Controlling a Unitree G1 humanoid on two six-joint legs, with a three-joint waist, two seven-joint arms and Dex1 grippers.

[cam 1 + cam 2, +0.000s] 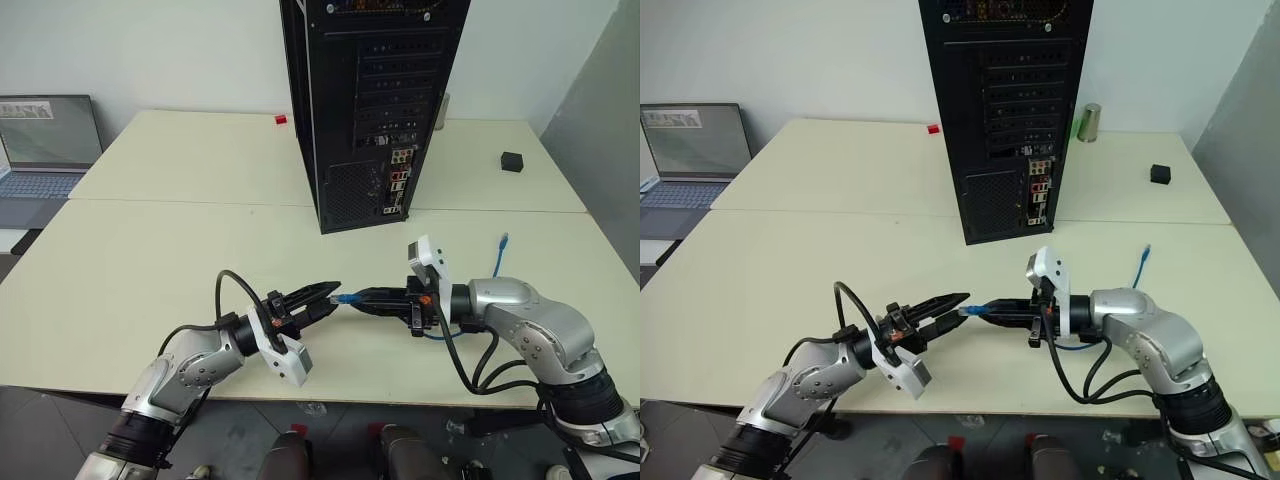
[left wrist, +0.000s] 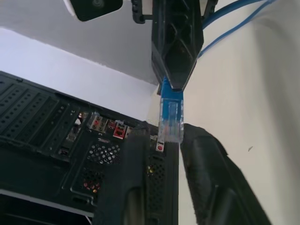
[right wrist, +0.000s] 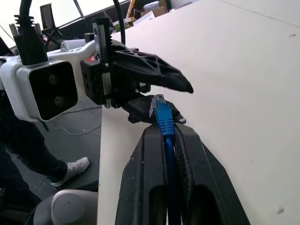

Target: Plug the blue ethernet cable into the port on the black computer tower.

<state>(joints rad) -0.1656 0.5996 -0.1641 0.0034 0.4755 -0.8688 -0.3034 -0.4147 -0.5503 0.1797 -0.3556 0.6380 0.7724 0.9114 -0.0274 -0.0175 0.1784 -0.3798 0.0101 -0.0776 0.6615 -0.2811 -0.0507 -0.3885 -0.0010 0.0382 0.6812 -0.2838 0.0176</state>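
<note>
Two pincers, blue ethernet cable [image 1: 349, 298] between

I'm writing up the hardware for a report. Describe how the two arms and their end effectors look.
Both arms have rounded silver-grey shells with black ribbed sections near the body. Thick black cables loop outside each forearm. Each wrist carries a white camera block. The left end effector and right end effector each have two long, tapered black fingers with a cut-out lattice pattern, and small orange-red marks sit at the base.

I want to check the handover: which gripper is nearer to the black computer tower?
Right, slightly. The right gripper, shut on the blue ethernet cable, sits below the black computer tower, toward its port side. The left gripper meets the plug from the robot's left.
</note>
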